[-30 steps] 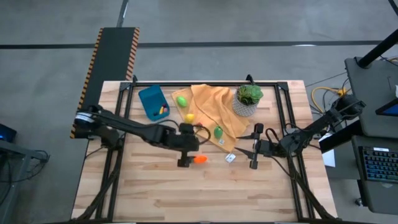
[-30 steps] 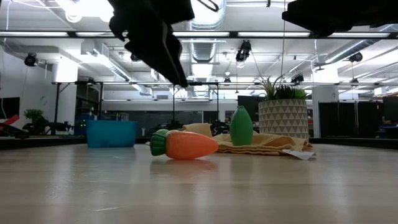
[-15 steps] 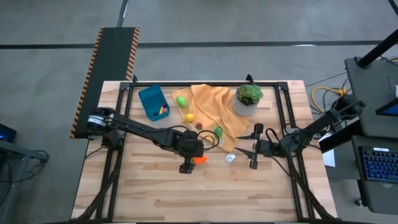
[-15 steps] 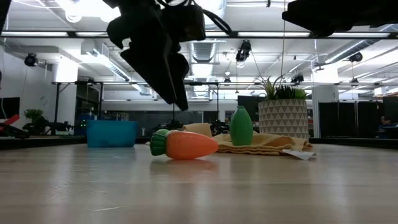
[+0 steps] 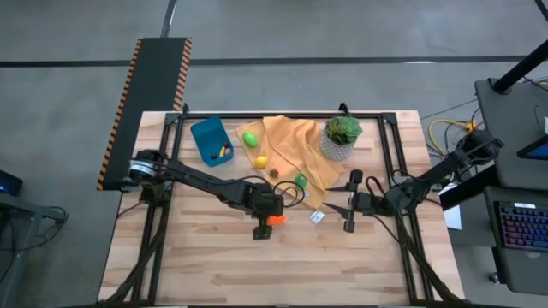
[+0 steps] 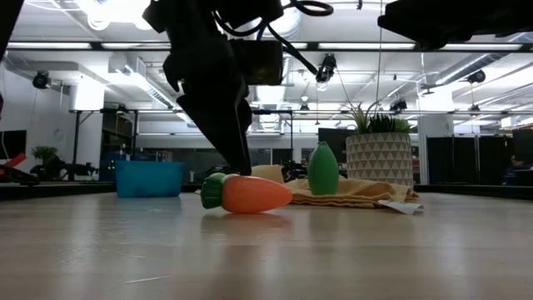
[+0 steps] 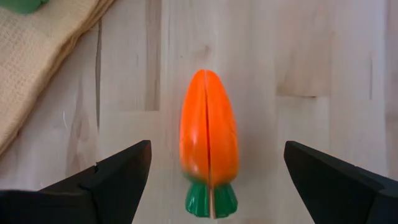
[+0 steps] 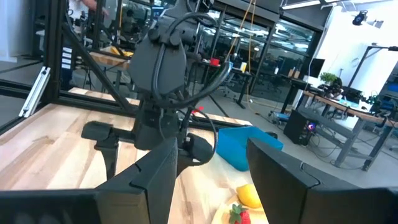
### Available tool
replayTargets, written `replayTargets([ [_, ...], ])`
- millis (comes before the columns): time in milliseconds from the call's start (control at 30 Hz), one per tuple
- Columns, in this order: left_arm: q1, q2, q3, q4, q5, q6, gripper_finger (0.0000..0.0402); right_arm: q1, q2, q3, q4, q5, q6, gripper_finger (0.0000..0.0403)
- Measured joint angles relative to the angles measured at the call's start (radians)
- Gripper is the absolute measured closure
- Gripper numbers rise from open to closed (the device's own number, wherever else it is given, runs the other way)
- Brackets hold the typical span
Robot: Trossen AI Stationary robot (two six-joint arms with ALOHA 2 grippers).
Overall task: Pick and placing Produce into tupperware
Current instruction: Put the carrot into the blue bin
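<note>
An orange toy carrot point(image 5: 275, 219) with a green top lies on its side on the bare wood, near the table's middle. My left gripper point(image 5: 267, 220) hangs open just above it. In the left wrist view the carrot point(image 7: 209, 149) lies lengthwise between the two fingers, with a gap on each side. In the low view a finger tip point(image 6: 238, 163) comes down close to the carrot's green end point(image 6: 213, 192). The blue tupperware point(image 5: 211, 141) stands at the far left with small yellow and red pieces inside. My right gripper point(image 5: 351, 203) waits open at the right.
An orange-yellow cloth point(image 5: 291, 152) lies beyond the carrot and carries a green piece point(image 5: 300, 180), a yellow-green one point(image 5: 250, 138), a yellow one point(image 5: 261, 162) and a tiny dark red one point(image 5: 274, 172). A potted plant point(image 5: 341, 137) stands at the cloth's right. A small white tag point(image 5: 317, 217) lies near the carrot.
My left gripper has moved toward the near edge and come down over the carrot, so its fingers now straddle it. The carrot has stayed where it was.
</note>
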Motion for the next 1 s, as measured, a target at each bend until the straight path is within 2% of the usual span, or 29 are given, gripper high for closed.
replayTargets([
  [267,0.002,0.002,-0.013,0.009,-0.048,-0.029,0.0049,0.0,0.0,-0.002,0.0,0.0,0.0,0.0216],
  [767,0.002,0.002,-0.051,0.069,-0.046,-0.077,0.0049,0.0,0.0,-0.002,0.0,0.0,0.0,0.0216],
  [1000,0.001,0.052,-0.051,0.128,-0.043,-0.078,0.0049,0.0,0.0,-0.002,0.0,0.0,0.0,0.0216],
])
